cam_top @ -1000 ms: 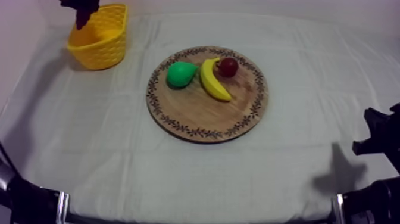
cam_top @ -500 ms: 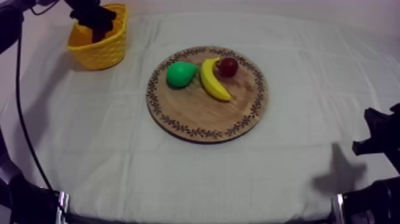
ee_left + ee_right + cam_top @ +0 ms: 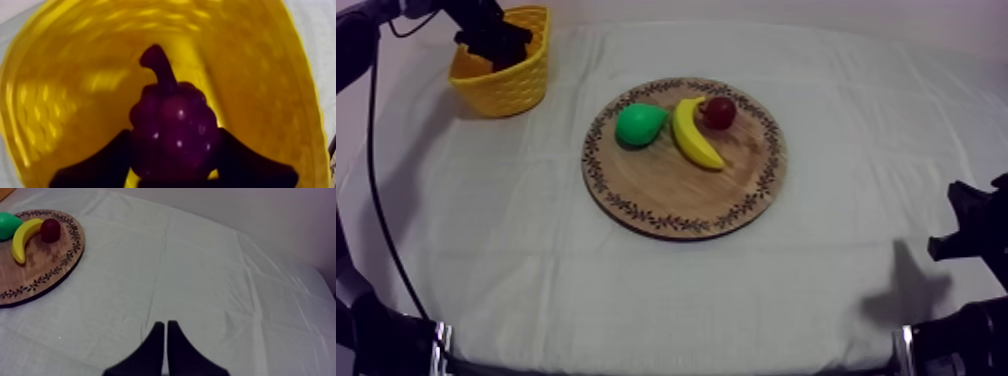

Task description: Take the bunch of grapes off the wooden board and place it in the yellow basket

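Upper left: left gripper [image 3: 496, 42] open around one bunch of grapes [image 3: 175, 127] inside one yellow basket [image 3: 514, 88]. Centre board [image 3: 676, 195] holds one pear [image 3: 638, 124], one banana [image 3: 693, 135], one small red fruit [image 3: 719, 112]. Right gripper [image 3: 166, 325] fingers together.

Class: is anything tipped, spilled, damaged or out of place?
Nothing stands out. Pear, banana and small red fruit lie on the board; the left gripper is open around the bunch of grapes inside the upright yellow basket.

Top camera: above the table's near edge, looking down at a slant over the cloth [image 3: 666, 290] to the yellow basket [image 3: 511, 90] at far left. Left wrist camera: very near, facing into that basket past the bunch of grapes [image 3: 172, 132]. Right wrist camera: low, facing along the cloth; shares the round wooden board [image 3: 45, 263] with the top view.
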`<state>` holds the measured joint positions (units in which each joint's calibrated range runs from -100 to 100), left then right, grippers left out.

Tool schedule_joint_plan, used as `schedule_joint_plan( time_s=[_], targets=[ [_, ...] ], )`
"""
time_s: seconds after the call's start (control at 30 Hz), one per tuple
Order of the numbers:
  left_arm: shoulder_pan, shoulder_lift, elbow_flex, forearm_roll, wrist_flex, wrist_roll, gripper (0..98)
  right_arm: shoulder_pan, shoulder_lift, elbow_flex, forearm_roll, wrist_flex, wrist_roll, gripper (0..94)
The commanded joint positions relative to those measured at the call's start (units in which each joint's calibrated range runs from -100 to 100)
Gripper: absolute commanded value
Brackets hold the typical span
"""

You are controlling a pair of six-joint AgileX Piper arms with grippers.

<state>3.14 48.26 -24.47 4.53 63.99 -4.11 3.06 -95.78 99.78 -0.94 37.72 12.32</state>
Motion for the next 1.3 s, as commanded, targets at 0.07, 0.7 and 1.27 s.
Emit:
schedule_joint_plan(
  time_s=[0.07, 0.7, 1.27],
  targets=[
    [-0.1, -1.2, 0.7, 0.01, -1.0, 0.0, 89.9, 0.0, 0.0, 0.0, 0.0, 0.0, 0.0, 0.3],
    [1.1, -22.9, 25.4, -1.29, -11.2, 2.2, 83.8, 0.0, 0.0, 0.0, 0.0, 0.0, 0.0, 0.3],
    [0.9, -55.7, 55.4, -4.52, -13.7, 5.5, 41.9, 0.0, 0.0, 0.0, 0.0, 0.0, 0.0, 0.3]
  ],
)
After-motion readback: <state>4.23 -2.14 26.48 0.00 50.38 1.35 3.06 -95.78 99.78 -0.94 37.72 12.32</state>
